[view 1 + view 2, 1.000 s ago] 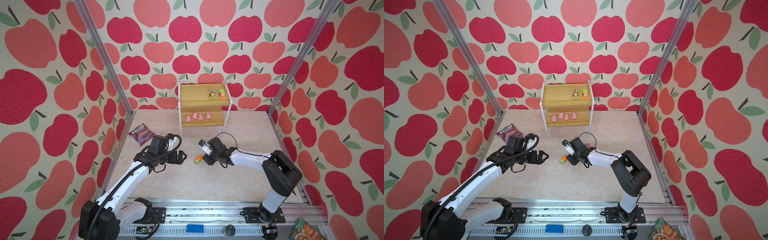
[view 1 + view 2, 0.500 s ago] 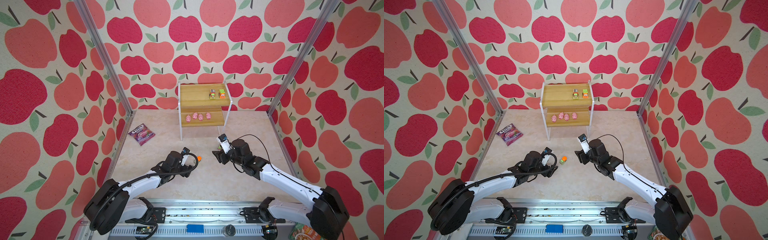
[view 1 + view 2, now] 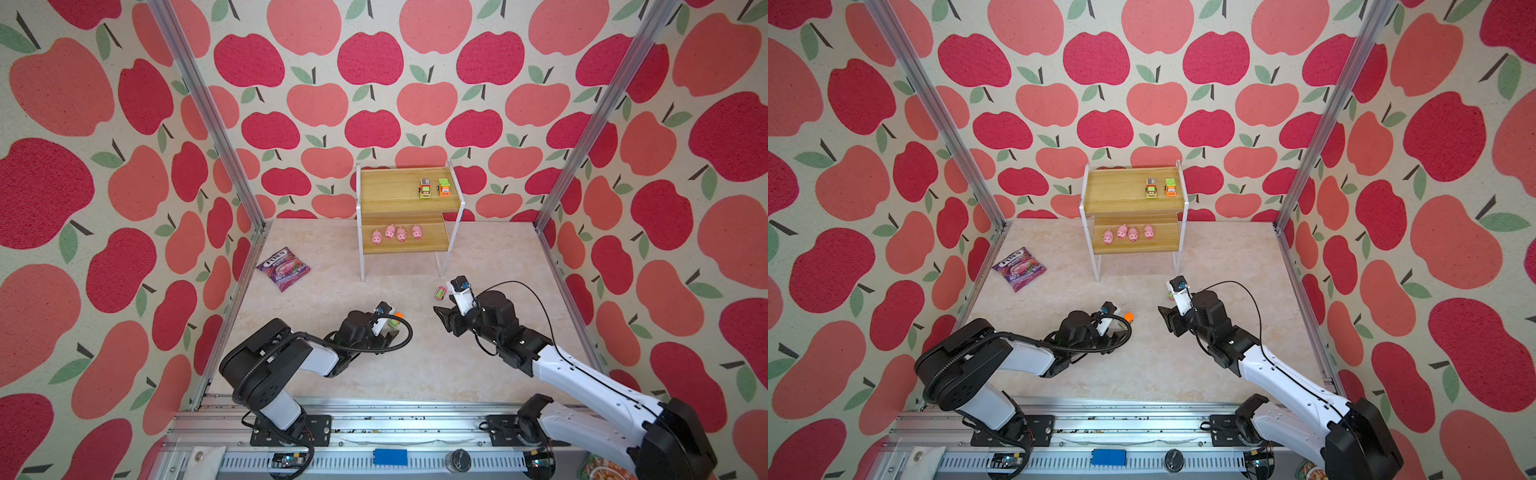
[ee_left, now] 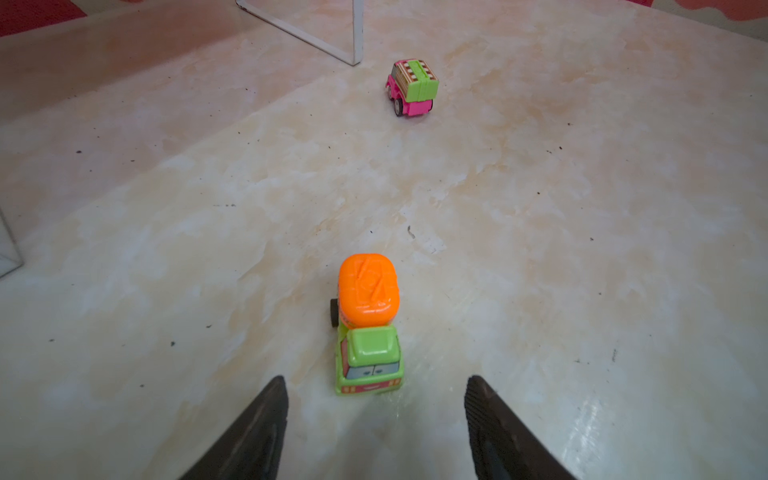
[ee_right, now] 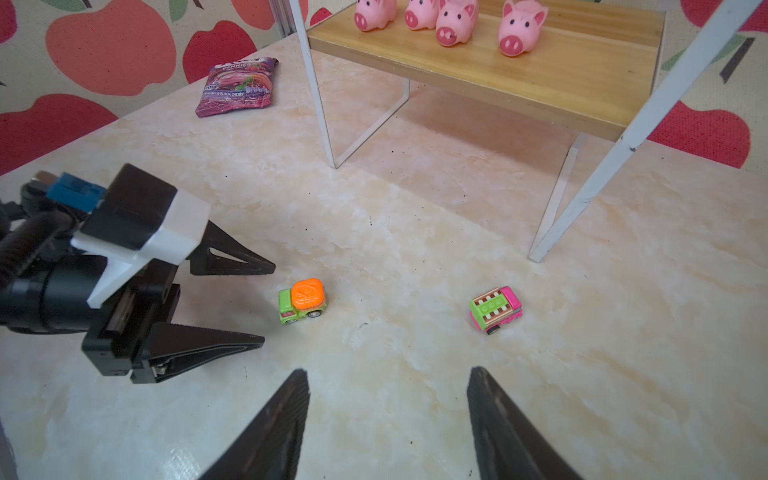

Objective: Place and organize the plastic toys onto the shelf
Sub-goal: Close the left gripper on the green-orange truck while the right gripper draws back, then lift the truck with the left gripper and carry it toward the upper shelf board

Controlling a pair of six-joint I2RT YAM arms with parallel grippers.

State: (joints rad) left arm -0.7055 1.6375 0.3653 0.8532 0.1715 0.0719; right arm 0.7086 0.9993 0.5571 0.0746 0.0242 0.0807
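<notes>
Well, the toy that matters now is the little green truck with the orange drum (image 4: pixel 368 332). It stands on its wheels on the counter (image 3: pixel 415 365), near the middle and well short of the shelf (image 3: pixel 390 191). The left pincer (image 5: pixel 267 302) lies low just in front of it. Its jaws are parted wider than the truck and grip nothing, with the cab facing into the gap. I take that low, lined-up pose as the set-up for closing on the truck's sides, which look like the easiest faces to pinch.

A pink truck (image 3: pixel 440 293) waits farther off to the right, near the shelf's right front leg. The right pincer (image 5: pixel 390 371) hangs over the counter on that side, its jaws spread and empty. Probably it hangs back there to leave room, with the pink truck within its reach.

On the shelf, four pink pigs (image 3: pixel 401 234) stand in a row on the lower board. Two small trucks (image 3: pixel 424 189) stand side by side at the right of the top board, which leaves bare wood to their left. Those two rows suggest the last two trucks belong up there. A purple candy bag (image 3: pixel 283 268) lies far left on the counter, apart from all this.
</notes>
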